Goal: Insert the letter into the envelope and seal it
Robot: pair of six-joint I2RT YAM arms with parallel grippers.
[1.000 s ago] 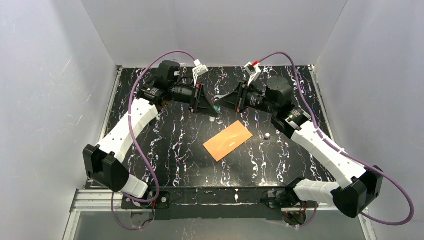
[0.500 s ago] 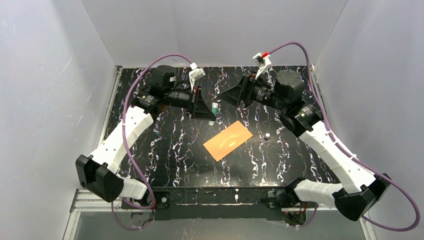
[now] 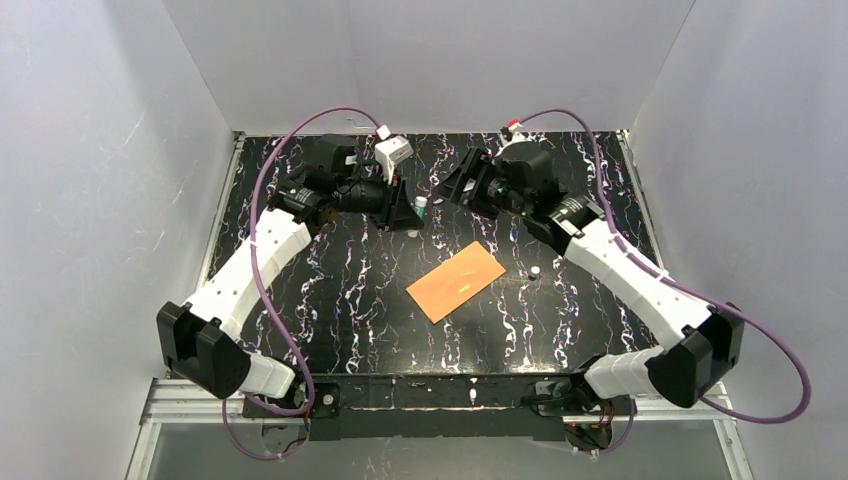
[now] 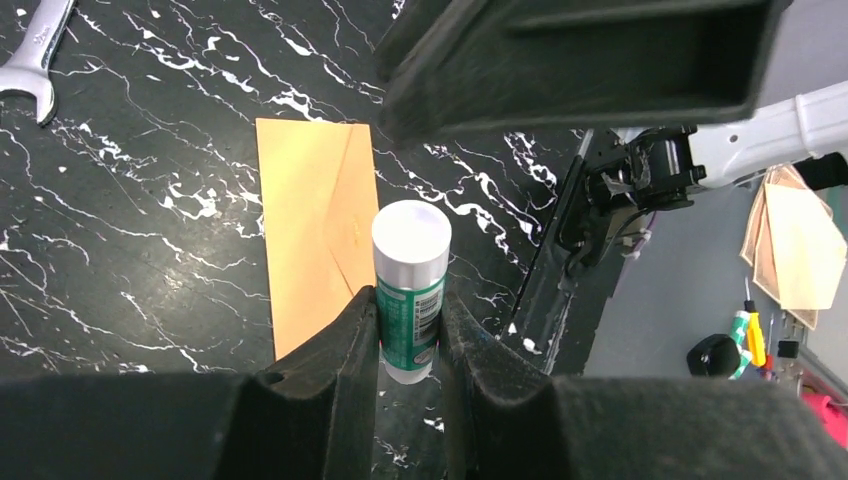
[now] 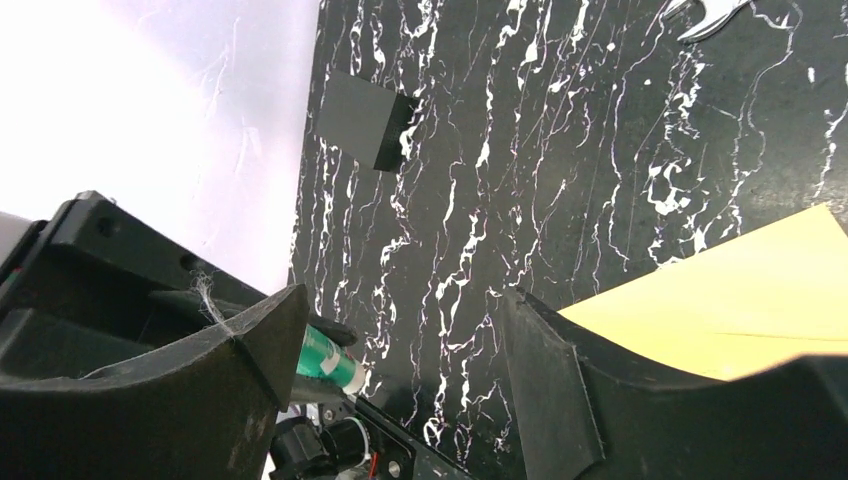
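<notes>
The orange-brown envelope [image 3: 455, 282] lies flat in the middle of the table, its pointed flap folded down [image 4: 315, 240]. The letter is out of view. My left gripper [image 3: 411, 211] hovers behind the envelope, shut on a green glue stick [image 4: 411, 262] with a white cap, which stands upright between the fingers. My right gripper [image 3: 449, 187] faces it from the right with its jaws open and nothing between them [image 5: 400, 310]. In the right wrist view the glue stick [image 5: 328, 362] shows beside the left finger and the envelope [image 5: 740, 290] at the right.
A small white round object [image 3: 535, 270] rests on the table right of the envelope. A silver wrench [image 4: 30, 60] lies on the black marbled tabletop. A dark square patch [image 5: 365, 122] sits near the wall. White walls close in on three sides.
My right gripper has opened and drawn back from the glue stick that it was shut beside a second ago. The left gripper shifted slightly back and left, still holding the stick.
</notes>
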